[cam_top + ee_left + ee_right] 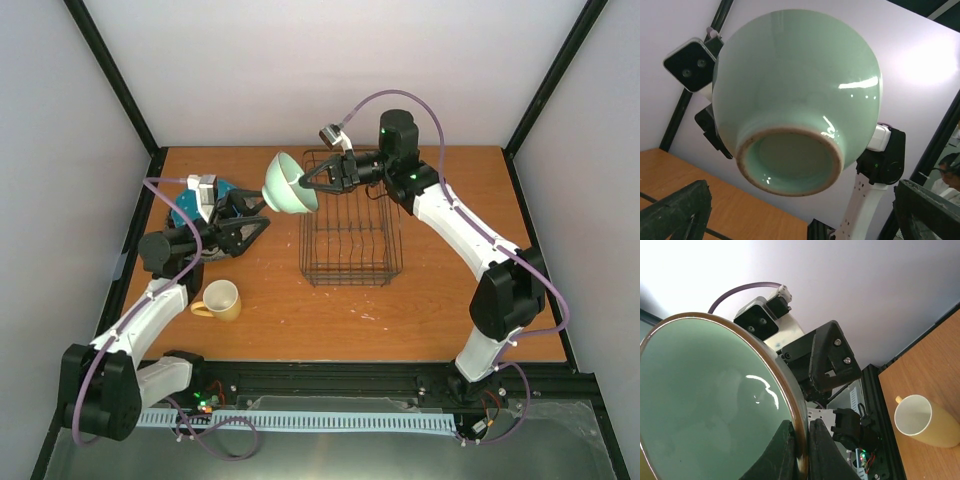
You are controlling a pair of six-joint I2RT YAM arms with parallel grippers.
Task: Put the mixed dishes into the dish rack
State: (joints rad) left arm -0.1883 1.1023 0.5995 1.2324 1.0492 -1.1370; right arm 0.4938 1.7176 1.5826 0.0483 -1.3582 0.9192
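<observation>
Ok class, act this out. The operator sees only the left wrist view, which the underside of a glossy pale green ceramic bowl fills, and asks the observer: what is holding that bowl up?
Observer: The right gripper is shut on the pale green bowl's rim, with one finger inside and one outside.
Operator: Where is the dark wire dish rack?
Observer: The dish rack stands on the table. The bowl hangs in the air by its far left corner.
Operator: Is any dish near my arm?
Observer: A yellow mug sits on the wooden table beside the left arm, nearer the bases than the open left gripper.
</observation>
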